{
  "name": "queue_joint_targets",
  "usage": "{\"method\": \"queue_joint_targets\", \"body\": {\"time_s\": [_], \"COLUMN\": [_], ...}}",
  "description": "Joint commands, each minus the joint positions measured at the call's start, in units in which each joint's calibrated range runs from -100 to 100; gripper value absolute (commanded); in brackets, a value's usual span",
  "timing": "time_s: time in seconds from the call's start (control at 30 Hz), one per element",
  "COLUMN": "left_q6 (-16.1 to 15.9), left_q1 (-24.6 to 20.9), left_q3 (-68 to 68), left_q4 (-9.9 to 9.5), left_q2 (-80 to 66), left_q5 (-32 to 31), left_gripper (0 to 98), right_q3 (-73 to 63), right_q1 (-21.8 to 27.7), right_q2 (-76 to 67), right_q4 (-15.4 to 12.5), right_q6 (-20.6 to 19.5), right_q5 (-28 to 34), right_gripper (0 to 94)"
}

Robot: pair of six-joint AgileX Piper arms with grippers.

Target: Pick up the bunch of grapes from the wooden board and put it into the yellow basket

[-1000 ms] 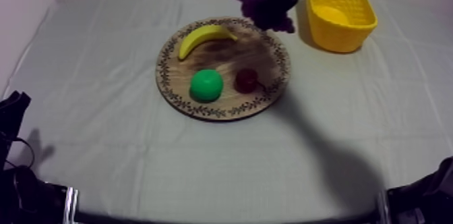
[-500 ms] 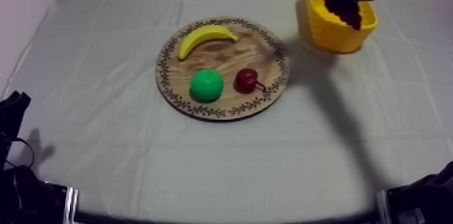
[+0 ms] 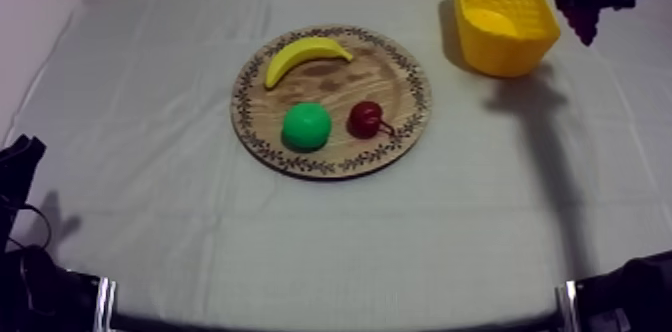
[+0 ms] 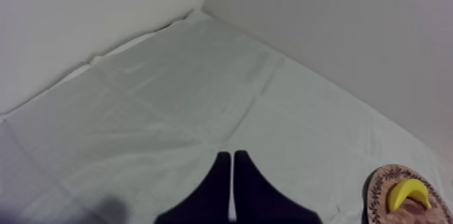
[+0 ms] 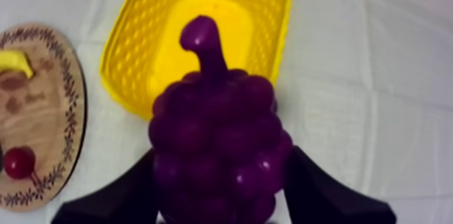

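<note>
Grapes (image 3: 577, 3) shifted right past yellow basket (image 3: 505, 54).

Open cloth (image 3: 446, 108) between board (image 3: 388, 74) and basket (image 3: 500, 60)

Closed left pincer (image 4: 232, 155) over cloth (image 4: 168, 92)

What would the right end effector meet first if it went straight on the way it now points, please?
Probably the yellow latticed basket; the right end effector, shut on the purple bunch of grapes, faces it, depth unclear.
</note>
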Motion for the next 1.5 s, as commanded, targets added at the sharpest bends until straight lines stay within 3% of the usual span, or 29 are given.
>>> {"method": "queue_joint_targets", "body": {"time_s": [0.0, 0.2, 0.8, 1.47], "left_q6": [0.0, 0.0, 0.0, 0.0], "left_q1": [0.0, 0.0, 0.0, 0.0], "left_q3": [0.0, 0.0, 0.0, 0.0], "left_q4": [-0.01, -0.01, -0.01, -0.01], "left_q2": [0.0, 0.0, 0.0, 0.0], "left_q5": [0.0, 0.0, 0.0, 0.0], "left_gripper": [0.1, 0.1, 0.1, 0.1], "right_q3": [-1.6, -9.0, -37.5, -35.5], "right_q1": [-0.3, -1.6, -3.7, -4.8], "right_q2": [0.8, 5.6, 29.7, 42.3], "right_q4": [0.8, 3.5, 6.8, 7.9], "right_q6": [-0.4, -2.1, -3.9, -5.4], "right_q5": [0.0, 0.1, 2.1, -4.0], "right_gripper": [36.1, 36.4, 35.4, 35.0]}}
